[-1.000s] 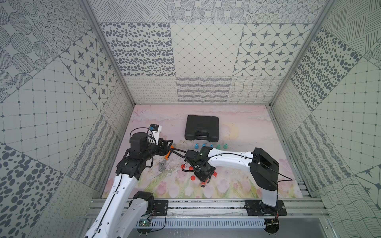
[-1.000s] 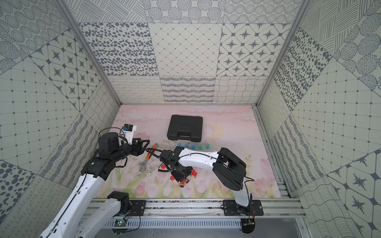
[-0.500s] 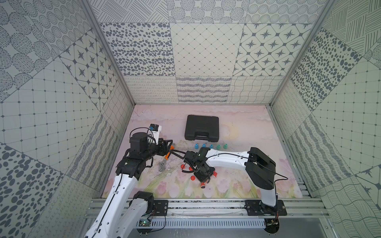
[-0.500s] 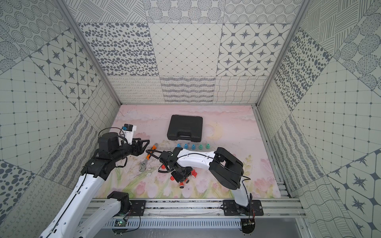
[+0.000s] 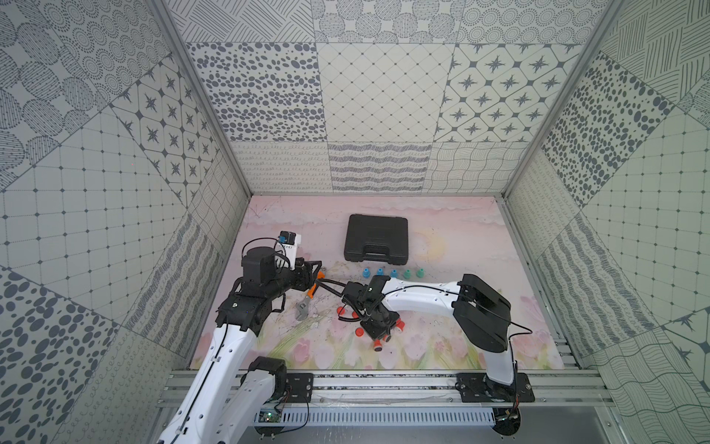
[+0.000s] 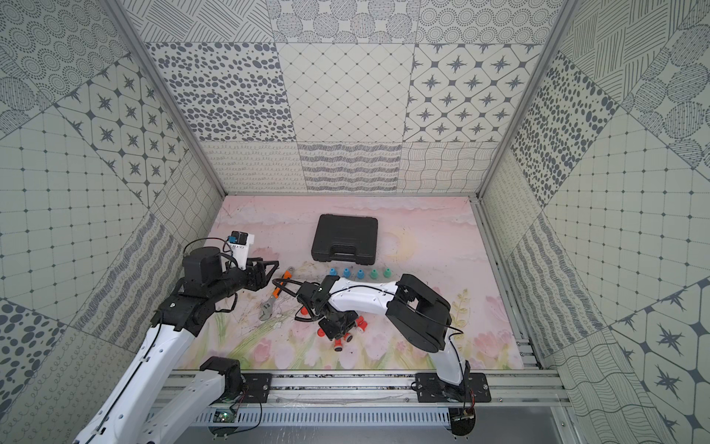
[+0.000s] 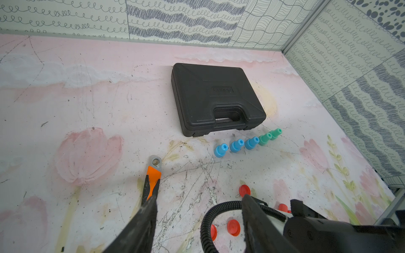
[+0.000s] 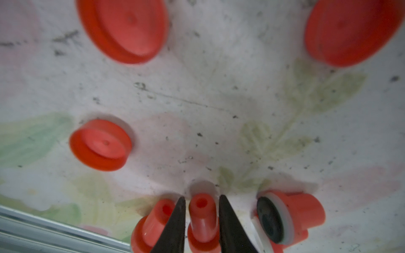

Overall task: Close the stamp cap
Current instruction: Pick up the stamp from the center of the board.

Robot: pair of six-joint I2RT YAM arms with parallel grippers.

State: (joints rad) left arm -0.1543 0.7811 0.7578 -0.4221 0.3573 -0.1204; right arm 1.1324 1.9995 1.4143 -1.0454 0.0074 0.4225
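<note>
Four red stamps lie under my right gripper point(image 5: 378, 326). In the right wrist view its jaws are closing around the stem of the middle red stamp point(image 8: 202, 219). A second stamp point(image 8: 153, 225) lies beside it. A third stamp point(image 8: 291, 219) lies on its side and shows its black pad. Three loose red caps point(image 8: 100, 144) lie flat on the mat further out, apart from the stamps. My left gripper point(image 7: 199, 203) hovers open and empty above the mat near the wrench.
An orange-handled wrench point(image 5: 307, 303) lies between the two arms. A row of blue and green capped stamps point(image 5: 393, 273) stands in front of a closed black case point(image 5: 375, 239). The metal front rail point(image 8: 43, 221) runs close in front of the red stamps.
My right jaws have narrowed around the middle stamp's stem, and the right arm's elbow has shifted slightly left. The left arm has not moved.
</note>
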